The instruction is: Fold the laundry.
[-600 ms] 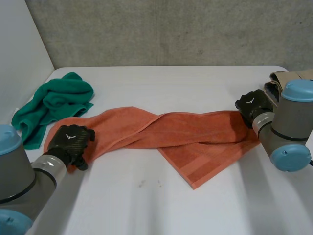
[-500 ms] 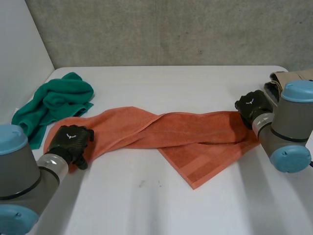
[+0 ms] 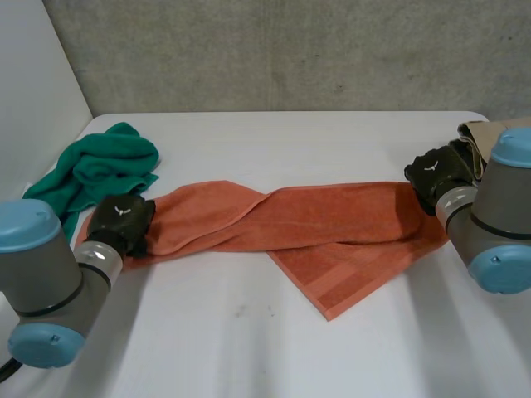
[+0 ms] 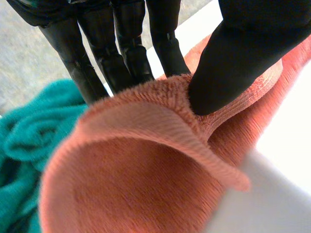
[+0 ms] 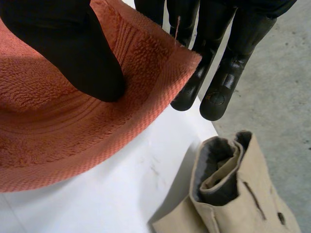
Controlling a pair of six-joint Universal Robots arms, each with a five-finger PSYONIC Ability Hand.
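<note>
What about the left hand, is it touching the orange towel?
Touching. The left wrist view shows the left hand pinching the orange towel between thumb and fingers.

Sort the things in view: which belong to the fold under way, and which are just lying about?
In the job: towel, pinched at one end by the left hand, at the other by the right hand.
Lying about: green cloth, beige cloth.

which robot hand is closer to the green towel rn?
Left. The left robot hand pinches one end of the orange towel, right beside the green towel; the right robot hand pinches the opposite end, by the beige cloth.
</note>
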